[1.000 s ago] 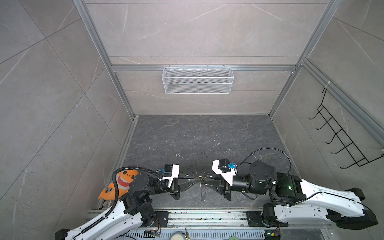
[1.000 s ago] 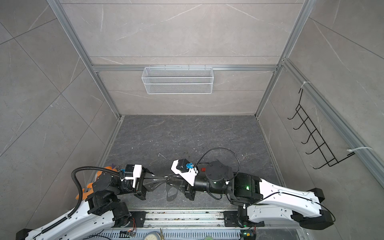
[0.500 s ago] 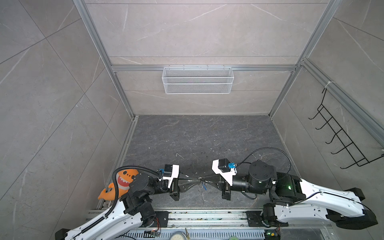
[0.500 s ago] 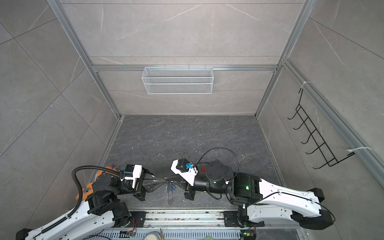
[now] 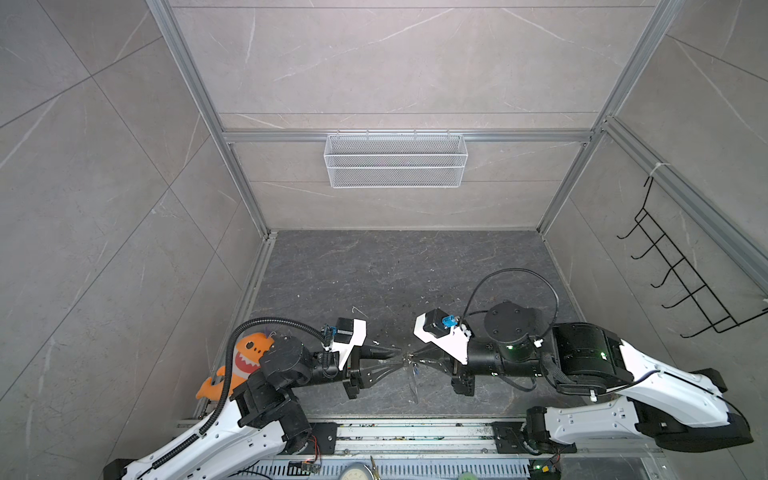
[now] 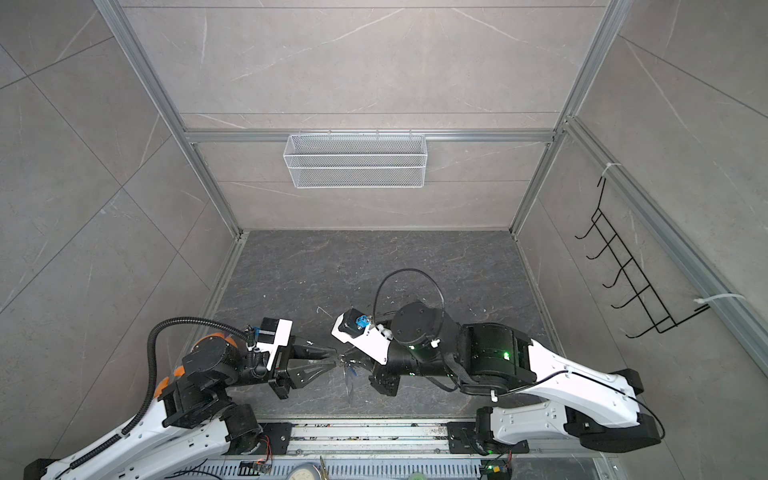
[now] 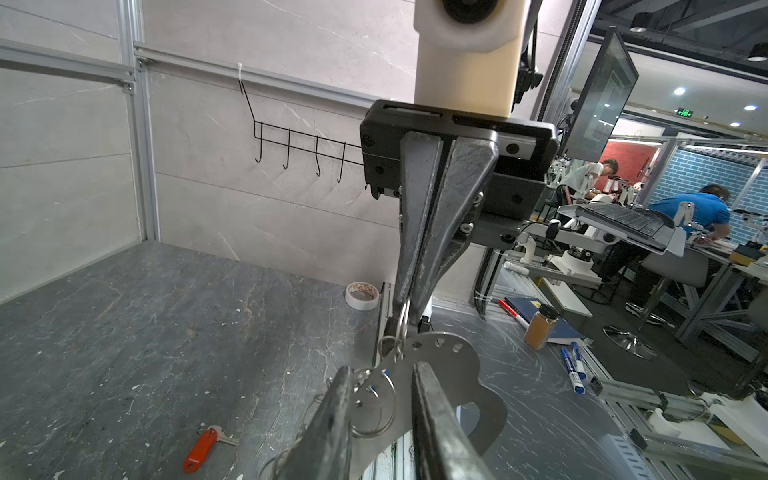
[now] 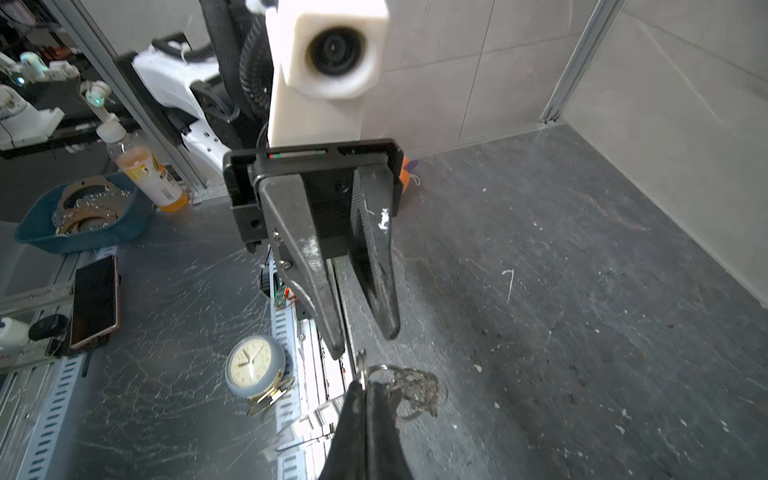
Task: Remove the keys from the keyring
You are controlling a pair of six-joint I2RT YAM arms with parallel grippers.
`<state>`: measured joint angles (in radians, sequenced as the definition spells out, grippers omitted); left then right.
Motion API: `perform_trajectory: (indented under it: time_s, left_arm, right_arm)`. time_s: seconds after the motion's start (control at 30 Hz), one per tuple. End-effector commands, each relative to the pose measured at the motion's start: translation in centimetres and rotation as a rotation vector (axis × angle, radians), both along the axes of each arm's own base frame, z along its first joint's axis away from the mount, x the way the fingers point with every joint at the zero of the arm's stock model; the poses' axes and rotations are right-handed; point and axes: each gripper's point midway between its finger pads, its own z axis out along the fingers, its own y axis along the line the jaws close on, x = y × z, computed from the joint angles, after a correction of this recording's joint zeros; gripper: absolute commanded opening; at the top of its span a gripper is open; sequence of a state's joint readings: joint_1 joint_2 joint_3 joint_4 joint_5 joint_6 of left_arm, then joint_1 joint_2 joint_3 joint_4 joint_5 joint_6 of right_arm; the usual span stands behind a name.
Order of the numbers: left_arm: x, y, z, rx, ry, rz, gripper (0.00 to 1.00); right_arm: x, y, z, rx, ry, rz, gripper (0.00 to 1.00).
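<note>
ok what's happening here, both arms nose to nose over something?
They're working a keyring held above the table. The right gripper is shut on one of its split rings; the left gripper faces it with jaws parted by the rings, gripping nothing. A red-tagged key lies loose on the table, already off. A bit of blue among the rings is probably the other key's tag, so that one looks not yet removed.

The keyring (image 7: 451,370), a flat grey plate with a large hole, hangs tilted off the floor (image 7: 166,332), its silver chain (image 8: 415,388) bunched beside it. Well apart from the keyring, the red-tagged key (image 7: 206,442) lies flat, detached.
</note>
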<state>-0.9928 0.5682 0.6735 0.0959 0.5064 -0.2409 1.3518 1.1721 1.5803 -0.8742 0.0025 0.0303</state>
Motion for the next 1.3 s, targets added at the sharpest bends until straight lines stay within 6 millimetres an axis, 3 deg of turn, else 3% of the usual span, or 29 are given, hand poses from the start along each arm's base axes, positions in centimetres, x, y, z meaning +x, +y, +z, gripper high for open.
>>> perform_trajectory:
  time_s: [0.0, 0.33, 0.57, 0.7, 0.77, 0.83, 0.9, 0.97, 1.1, 1.27]
  left_arm:
    - [-0.5, -0.4, 0.8, 0.002, -0.007, -0.044, 0.27]
    - [-1.0, -1.0, 0.7, 0.013, 0.001, -0.098, 0.16]
    - [-1.0, -0.9, 0.9, 0.009, -0.003, -0.094, 0.16]
    - [-0.9, -1.0, 1.1, -0.004, -0.014, -0.093, 0.00]
    - [-0.6, -1.0, 1.1, -0.014, -0.011, -0.076, 0.00]
    - [-0.3, -0.8, 1.4, -0.036, -0.017, -0.050, 0.00]
    - [0.2, -0.3, 1.6, -0.063, -0.023, -0.002, 0.00]
    - [0.6, 0.1, 1.8, -0.093, -0.031, 0.031, 0.00]
    - [1.2, 0.7, 2.2, -0.130, -0.034, 0.083, 0.00]
    - [1.8, 0.9, 2.5, -0.150, -0.023, 0.119, 0.00]
  right_arm:
    - [-0.3, -1.3, -1.7, -0.140, 0.007, 0.026, 0.00]
    - [0.1, -0.9, -1.5, -0.173, -0.013, 0.022, 0.00]
    - [0.4, -0.6, -1.8, -0.202, -0.017, 0.019, 0.00]
    - [0.6, -0.2, -1.9, -0.204, -0.019, 0.013, 0.00]
    - [0.7, -0.1, -1.9, -0.196, -0.023, 0.005, 0.00]
    - [1.1, -0.1, -1.5, -0.167, -0.039, -0.019, 0.12]
    - [1.9, -0.5, -0.4, -0.101, -0.073, -0.070, 0.32]
    - [2.5, -1.1, 0.5, -0.020, -0.102, -0.112, 0.41]
    - [2.7, -2.1, 1.1, 0.118, -0.122, -0.148, 0.49]
    - [2.3, -1.2, -1.5, 0.117, -0.107, -0.123, 0.50]
